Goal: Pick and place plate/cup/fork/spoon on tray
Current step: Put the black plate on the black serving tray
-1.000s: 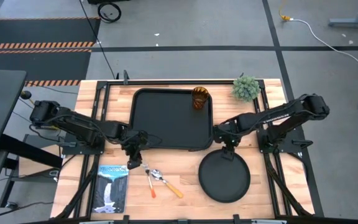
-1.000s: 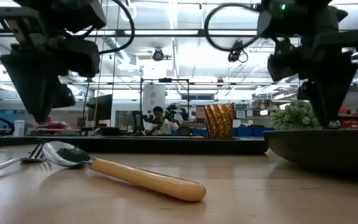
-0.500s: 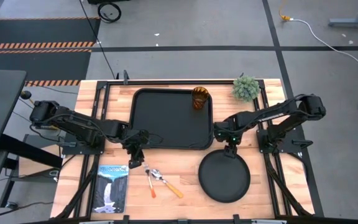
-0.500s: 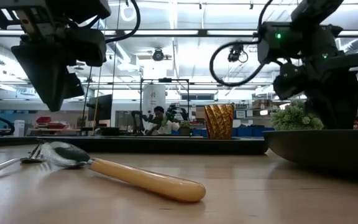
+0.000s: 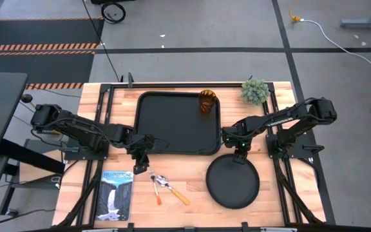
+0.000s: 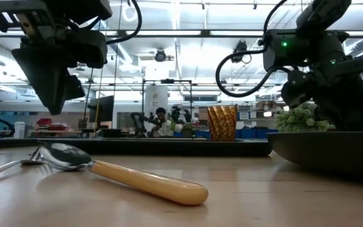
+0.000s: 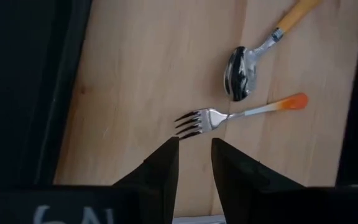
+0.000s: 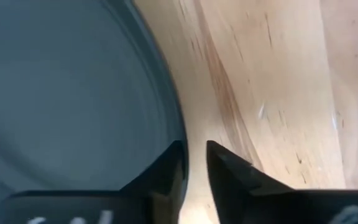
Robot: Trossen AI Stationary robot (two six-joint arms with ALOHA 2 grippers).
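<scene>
Tray (image 5: 172, 125) sits at the far middle of the tabletop (image 5: 269, 193), cup (image 5: 207, 101) upright in the tray's far right corner, seen in the low view as an amber tumbler (image 6: 222, 123) behind the tray rim. Plate (image 5: 232, 182) lies on bare wood near the front edge, right of centre, just off the tray's near right corner, not on the tray. Fork (image 5: 154, 190) and spoon (image 5: 171, 189) lie side by side on the wood near the front edge, left of the plate, tines and bowl pointing toward the tray, handles toward the front edge; close together, touching or not cannot tell. Left wrist view shows fork (image 7: 238, 115) with red-orange handle and spoon (image 7: 253, 59) with yellow-orange handle flat on the wood, spoon bowl beside the fork's neck. Left gripper (image 5: 139, 162) hovers above the tabletop just off the tray's near left corner, right by the fork tines; fingers (image 7: 163, 171) apart with a narrow gap, holding nothing. Right gripper (image 5: 239, 152) is down at the plate's far rim, between tray and plate; right wrist view shows its fingers (image 8: 229, 171) slightly apart, straddling the plate rim (image 8: 166, 112), one finger on the plate side and one on the wood side, not clearly clamped. Booklet (image 5: 114, 194) lies at the front left of the tabletop, small plant (image 5: 255, 91) at the far right corner.
</scene>
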